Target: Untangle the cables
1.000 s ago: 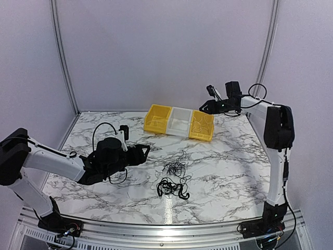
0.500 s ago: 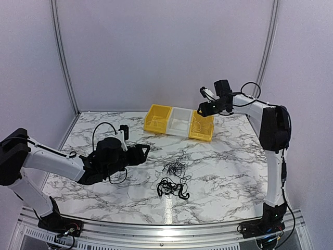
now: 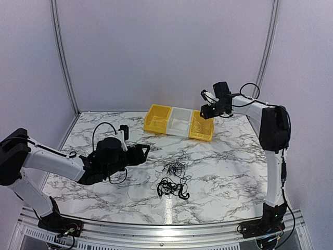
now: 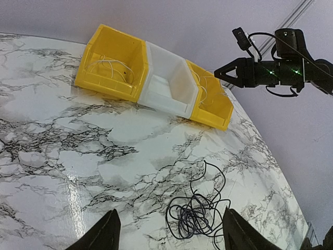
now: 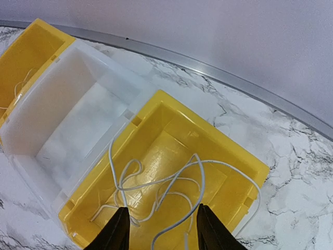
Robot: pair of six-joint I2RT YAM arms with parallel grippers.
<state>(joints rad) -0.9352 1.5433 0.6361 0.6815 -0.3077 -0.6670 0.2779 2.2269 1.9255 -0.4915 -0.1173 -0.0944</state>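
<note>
Hovering just right of the white bin [image 3: 179, 121], the right tool [image 3: 206, 111] is hanging over a yellow bin [image 3: 202, 126], seemingly for sorting strands. Black cables [image 3: 174, 178] are lying on the tabletop [image 3: 234, 166] in front of the white bin.

The left tool [image 4: 170, 221] is gaping wide and empty, facing those cables.

The right tool [image 5: 161, 224] is closing above a whitish cable [image 5: 161, 185], gripping nothing.

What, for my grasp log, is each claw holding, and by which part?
Nothing. The left claw is open short of the black cables; the right claw is open above the white cable in the yellow bin.
</note>
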